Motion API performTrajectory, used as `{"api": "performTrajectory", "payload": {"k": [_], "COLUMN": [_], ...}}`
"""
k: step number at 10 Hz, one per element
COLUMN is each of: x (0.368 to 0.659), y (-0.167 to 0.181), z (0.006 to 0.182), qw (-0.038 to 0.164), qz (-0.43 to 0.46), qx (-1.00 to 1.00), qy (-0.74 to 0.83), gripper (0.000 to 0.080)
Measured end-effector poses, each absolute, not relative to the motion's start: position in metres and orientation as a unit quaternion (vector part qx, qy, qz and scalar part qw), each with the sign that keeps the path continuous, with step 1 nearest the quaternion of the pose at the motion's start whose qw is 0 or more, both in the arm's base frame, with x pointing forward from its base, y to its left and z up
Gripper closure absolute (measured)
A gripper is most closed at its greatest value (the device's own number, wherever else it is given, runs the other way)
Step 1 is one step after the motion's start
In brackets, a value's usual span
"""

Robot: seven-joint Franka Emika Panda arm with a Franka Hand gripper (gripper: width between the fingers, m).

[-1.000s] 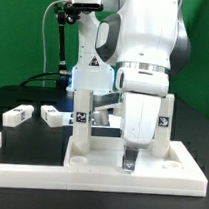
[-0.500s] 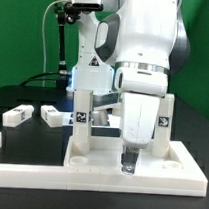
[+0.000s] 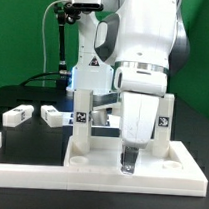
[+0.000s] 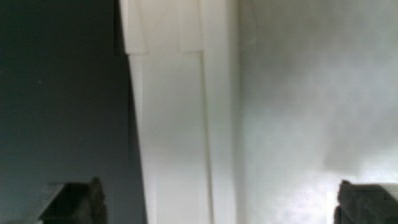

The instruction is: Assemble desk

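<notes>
The desk top [image 3: 102, 144] lies flat on the black table, with two white tagged legs standing on it, one toward the exterior view's left [image 3: 82, 119] and one toward its right [image 3: 168, 121]. My gripper [image 3: 129, 162] hangs low between them at the top's front edge. In the wrist view the gripper [image 4: 221, 203] is open, its dark fingertips [image 4: 75, 203] far apart. A long white bar-shaped part [image 4: 178, 130] runs between them, touching neither. Whether this is the top's rim or a leg I cannot tell. White desk surface [image 4: 311, 110] lies on one side and dark table on the other.
Two loose white legs [image 3: 17, 114] [image 3: 52, 115] lie on the table at the exterior view's left. A long white border bar [image 3: 29, 156] runs along the front. The arm's white body [image 3: 146, 45] hides the middle of the scene.
The gripper's fingers have spread apart from the white part. Arm, desk top and legs stay where they were.
</notes>
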State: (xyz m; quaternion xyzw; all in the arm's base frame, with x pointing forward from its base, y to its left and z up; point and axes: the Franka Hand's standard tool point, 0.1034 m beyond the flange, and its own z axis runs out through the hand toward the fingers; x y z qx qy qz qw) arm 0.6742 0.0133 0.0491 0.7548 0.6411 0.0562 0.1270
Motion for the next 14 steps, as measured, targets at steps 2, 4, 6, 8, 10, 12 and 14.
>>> {"api": "performTrajectory", "payload": {"k": [2,4,6,8,10,12,14], "x": [0.663,0.668,0.667,0.666,0.649,0.615,0.587], "y": [-0.005,-0.018,-0.015,-0.015,-0.018,-0.037,-0.057], "z": [0.098,0.129,0.122,0.123,0.149,0.168,0.17], "qw": [0.125,0.132,0.126,0.12,0.108,0.101,0.095], "qz": [0.041,0.046,0.052,0.059,0.036,0.033,0.029], "qx": [0.773,0.789,0.825,0.863,0.889,0.917,0.94], "qy": [0.621,0.599,0.549,0.487,0.443,0.384,0.325], "gripper": [0.015,0.015,0.015,0.015,0.015,0.015,0.015]}}
